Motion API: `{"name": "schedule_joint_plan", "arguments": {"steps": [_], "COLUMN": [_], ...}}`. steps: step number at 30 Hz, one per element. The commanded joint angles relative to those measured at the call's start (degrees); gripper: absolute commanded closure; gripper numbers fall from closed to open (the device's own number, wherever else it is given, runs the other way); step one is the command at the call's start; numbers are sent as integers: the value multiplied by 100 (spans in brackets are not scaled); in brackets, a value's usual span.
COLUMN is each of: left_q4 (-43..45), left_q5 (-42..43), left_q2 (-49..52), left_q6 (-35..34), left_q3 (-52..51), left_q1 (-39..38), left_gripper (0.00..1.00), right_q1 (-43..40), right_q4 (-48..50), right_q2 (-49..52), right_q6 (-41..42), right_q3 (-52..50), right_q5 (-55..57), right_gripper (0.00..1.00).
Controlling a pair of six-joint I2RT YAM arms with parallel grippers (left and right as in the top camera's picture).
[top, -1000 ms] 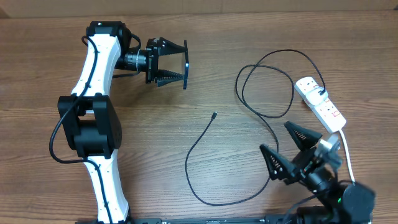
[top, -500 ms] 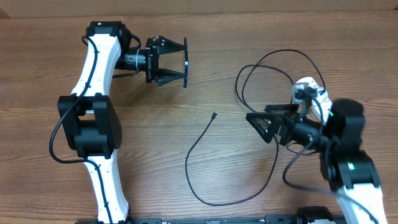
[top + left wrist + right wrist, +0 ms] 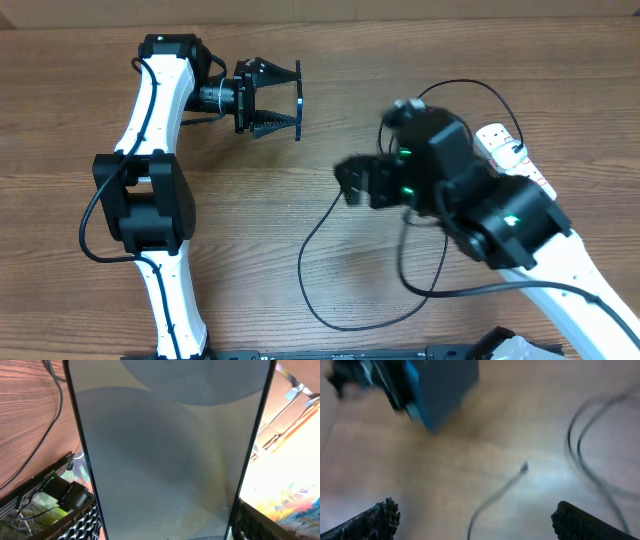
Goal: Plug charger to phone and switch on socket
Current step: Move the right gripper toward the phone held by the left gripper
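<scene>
My left gripper (image 3: 290, 103) is shut on the phone (image 3: 299, 105), which shows edge-on above the table at the upper left. In the left wrist view the phone (image 3: 165, 450) fills the frame between the fingers of the left gripper (image 3: 167, 527), its screen dull grey. The charger (image 3: 310, 235) curls across the table's middle. My right gripper (image 3: 350, 183) is open and blurred, high over the charger's free end. In the right wrist view the plug (image 3: 525, 465) lies ahead of the open right gripper (image 3: 477, 516), and the phone (image 3: 447, 387) is at the upper left. The socket (image 3: 497, 137) lies at the right, partly hidden by my right arm.
The charger's far part makes loops (image 3: 440, 95) near the socket. A big loop of cable (image 3: 345, 322) lies near the front edge. The table's back edge (image 3: 400, 15) runs along the top.
My right arm has swung from the front right corner up and to the left, ending over the charger's free end. The left gripper and the phone have stayed still.
</scene>
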Motion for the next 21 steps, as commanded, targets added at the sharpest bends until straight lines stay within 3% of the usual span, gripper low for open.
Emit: {"name": "schedule_joint_plan", "arguments": {"steps": [1, 7, 15, 21], "left_q4": [-85, -197, -291, -286], "left_q5": [304, 306, 304, 282], "left_q2": [22, 22, 22, 22], "left_q6": [109, 107, 109, 111], "left_q3": [160, 160, 160, 160], "left_q1": [-22, -24, -28, -28], "left_gripper": [28, 29, 28, 27], "right_q1": [398, 758, 833, 831], "right_q4": [378, 1591, 2063, 2168], "right_q2": [444, 1034, 1657, 1840], "right_q6": [321, 328, 345, 348], "right_q3": [352, 352, 352, 352], "right_q5": [1220, 1602, 2039, 2098], "right_gripper": [0, 0, 0, 12]}}
